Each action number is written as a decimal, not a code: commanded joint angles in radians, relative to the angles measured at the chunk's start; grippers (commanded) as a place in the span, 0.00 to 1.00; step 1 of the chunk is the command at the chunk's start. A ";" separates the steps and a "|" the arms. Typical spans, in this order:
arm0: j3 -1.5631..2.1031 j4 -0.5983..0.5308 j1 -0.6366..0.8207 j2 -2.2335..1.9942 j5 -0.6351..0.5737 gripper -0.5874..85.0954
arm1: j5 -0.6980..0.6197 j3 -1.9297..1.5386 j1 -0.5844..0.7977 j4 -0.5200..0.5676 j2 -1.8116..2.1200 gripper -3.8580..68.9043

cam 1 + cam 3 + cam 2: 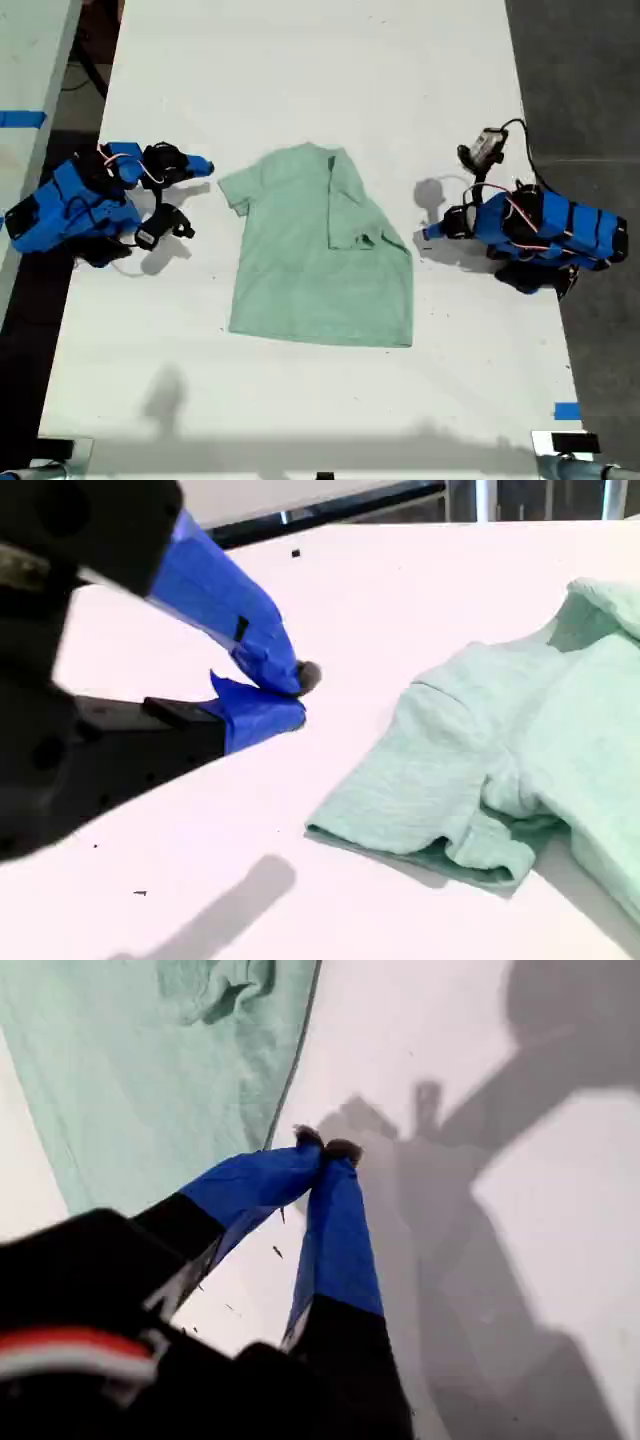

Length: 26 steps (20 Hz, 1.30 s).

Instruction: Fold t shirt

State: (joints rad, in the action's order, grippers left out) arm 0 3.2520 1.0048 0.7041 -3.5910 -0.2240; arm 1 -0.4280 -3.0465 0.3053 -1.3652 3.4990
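Observation:
The pale mint-green t shirt (310,270) lies flat mid-table, its collar toward the far edge. In the exterior view its right side is folded inward with that sleeve on top, and its left sleeve is spread out. My first gripper (428,233) is on the exterior view's right, shut and empty, just off the shirt's folded edge (290,1070); its tips (325,1145) meet over bare table. My second gripper (205,166) is on the exterior view's left, shut and empty (298,692), a short way from the spread sleeve (430,780).
The white table (300,60) extends well beyond the shirt on every side. A cable with a small grey box (487,148) rises behind the first arm. Blue tape (567,410) marks the near right edge in the exterior view. Dark floor borders both sides.

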 commanded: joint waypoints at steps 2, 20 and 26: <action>0.041 0.005 -0.043 -0.006 0.048 0.00 | 0.052 -0.048 -0.044 0.000 0.009 0.06; -0.891 0.083 -0.029 1.086 -0.161 0.11 | 0.049 -0.048 -0.028 0.000 0.009 0.06; -0.853 -0.037 0.078 1.262 -0.301 0.19 | 0.046 -0.048 -0.029 0.000 0.009 0.06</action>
State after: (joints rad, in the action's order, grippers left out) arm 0 2.4375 0.9863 0.7470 -2.3623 -0.4863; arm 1 -0.3881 -3.0465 0.2715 -1.3652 3.4990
